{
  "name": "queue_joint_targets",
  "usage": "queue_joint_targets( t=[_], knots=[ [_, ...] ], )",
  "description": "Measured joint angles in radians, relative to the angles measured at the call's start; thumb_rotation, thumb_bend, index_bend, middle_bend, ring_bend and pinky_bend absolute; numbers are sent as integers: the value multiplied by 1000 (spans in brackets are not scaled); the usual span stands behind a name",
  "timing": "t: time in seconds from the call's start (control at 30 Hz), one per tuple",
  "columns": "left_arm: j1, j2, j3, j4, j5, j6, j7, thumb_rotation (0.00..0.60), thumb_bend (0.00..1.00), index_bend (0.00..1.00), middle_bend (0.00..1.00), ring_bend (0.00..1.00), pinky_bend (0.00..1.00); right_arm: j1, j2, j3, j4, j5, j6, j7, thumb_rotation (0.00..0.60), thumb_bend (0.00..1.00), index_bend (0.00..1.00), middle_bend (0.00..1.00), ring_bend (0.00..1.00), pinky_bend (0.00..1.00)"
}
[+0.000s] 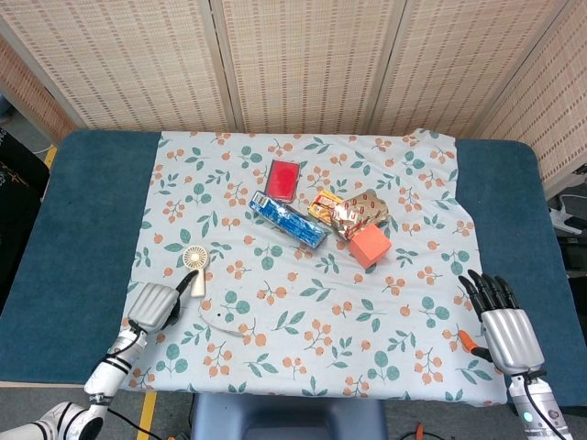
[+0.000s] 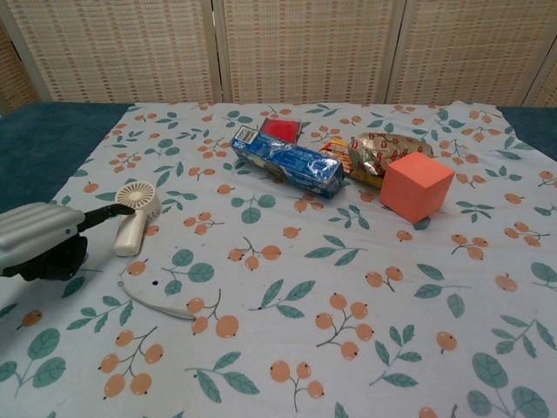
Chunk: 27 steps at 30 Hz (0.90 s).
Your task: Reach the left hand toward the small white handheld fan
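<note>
The small white handheld fan (image 1: 195, 268) (image 2: 136, 214) lies on the flowered cloth at the left, round head away from me, handle toward me. My left hand (image 1: 156, 305) (image 2: 48, 240) sits just left of it, low over the cloth, with a dark fingertip (image 2: 119, 210) stretched out to the fan's head; the other fingers are curled under. It holds nothing. My right hand (image 1: 501, 321) rests at the front right corner of the cloth, fingers spread and empty, seen only in the head view.
A white cord (image 2: 157, 301) lies just in front of the fan. Mid-table sit a blue packet (image 1: 288, 221), a red card (image 1: 283, 180), a shiny snack bag (image 1: 359, 211) and an orange cube (image 1: 370, 245). The thumb of my right hand has an orange tip.
</note>
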Motion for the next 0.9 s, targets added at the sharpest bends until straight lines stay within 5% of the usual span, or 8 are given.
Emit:
queue_joint_targets(
  t=[0.63, 0.9],
  knots=[
    [-17, 5, 29, 16, -21, -51, 16, 600, 1000, 0, 960, 826, 871, -2, 1, -3, 0, -5, 3, 0, 600, 163, 0, 0, 0, 0],
    [-1, 27, 28, -25, 35, 71, -13, 600, 928, 0, 921, 810, 864, -5, 4, -6, -8, -12, 10, -2, 600, 163, 0, 0, 0, 0]
  ],
)
